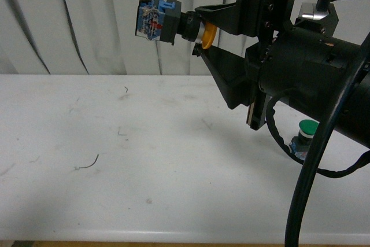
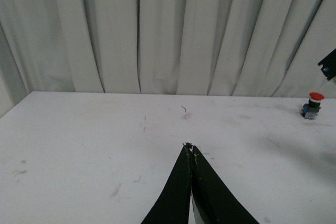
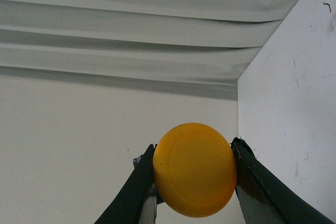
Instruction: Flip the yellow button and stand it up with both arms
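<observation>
- Our right gripper [image 1: 199, 30] hung high above the table [image 1: 144, 160]. The arm reached in sideways from the table's right end.
- Its two jaws pinched the yellow button [image 1: 167, 18] by its round cap, one on each side. The right wrist view showed the cap [image 3: 194, 169] squeezed in our right gripper [image 3: 194, 149].
- Our left gripper [image 2: 190, 148] pointed across the table toward the curtain [image 2: 157, 30]. Its jaws were pressed together with nothing in them.
- A green button [image 1: 306, 134] stood on the table near the right end, partly hidden behind our right arm and a black cable.
- A red button [image 2: 314, 104] stood on the table near its back edge.
- The yellow button was up in the air, well above the table. Its long way ran nearly level with the table top. The dark blue base pointed toward the table's left end, and the cap faced the right end.
</observation>
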Controlling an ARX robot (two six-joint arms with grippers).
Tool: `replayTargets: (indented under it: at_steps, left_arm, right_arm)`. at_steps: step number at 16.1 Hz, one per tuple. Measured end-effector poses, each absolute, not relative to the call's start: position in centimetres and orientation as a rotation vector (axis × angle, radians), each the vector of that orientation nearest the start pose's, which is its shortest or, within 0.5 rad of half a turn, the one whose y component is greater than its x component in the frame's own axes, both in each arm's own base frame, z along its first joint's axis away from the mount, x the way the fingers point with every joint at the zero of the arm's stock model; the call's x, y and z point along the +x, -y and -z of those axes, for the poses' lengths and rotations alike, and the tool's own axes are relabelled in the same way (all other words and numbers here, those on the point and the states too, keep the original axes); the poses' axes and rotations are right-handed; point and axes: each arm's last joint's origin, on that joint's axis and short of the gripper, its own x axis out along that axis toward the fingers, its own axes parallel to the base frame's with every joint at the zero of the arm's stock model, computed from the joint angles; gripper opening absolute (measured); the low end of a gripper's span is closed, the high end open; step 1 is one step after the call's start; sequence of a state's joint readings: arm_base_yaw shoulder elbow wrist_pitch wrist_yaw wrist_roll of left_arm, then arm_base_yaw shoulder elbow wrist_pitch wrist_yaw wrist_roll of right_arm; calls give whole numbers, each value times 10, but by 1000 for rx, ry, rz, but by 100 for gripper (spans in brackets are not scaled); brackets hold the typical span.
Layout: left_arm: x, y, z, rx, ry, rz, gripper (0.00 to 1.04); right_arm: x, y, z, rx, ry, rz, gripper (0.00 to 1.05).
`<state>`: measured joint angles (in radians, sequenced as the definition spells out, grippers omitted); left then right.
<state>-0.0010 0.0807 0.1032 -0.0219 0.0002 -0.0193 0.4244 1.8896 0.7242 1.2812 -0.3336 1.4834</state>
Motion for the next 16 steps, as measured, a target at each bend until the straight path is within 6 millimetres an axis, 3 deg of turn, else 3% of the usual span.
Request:
replayTargets:
  at_steps: [14, 15, 16]
  left_arm:
    - [98, 0, -165, -15, -7, 0, 2]
    - [98, 0, -166, -15, -4, 1, 6]
    - [98, 0, -166, -15, -3, 1, 17]
  right_arm:
    - [311, -158, -164, 1397, -461, -701, 36]
    - [311, -158, -164, 1392, -454, -703, 36]
    - [311, -158, -164, 1382, -446, -699, 36]
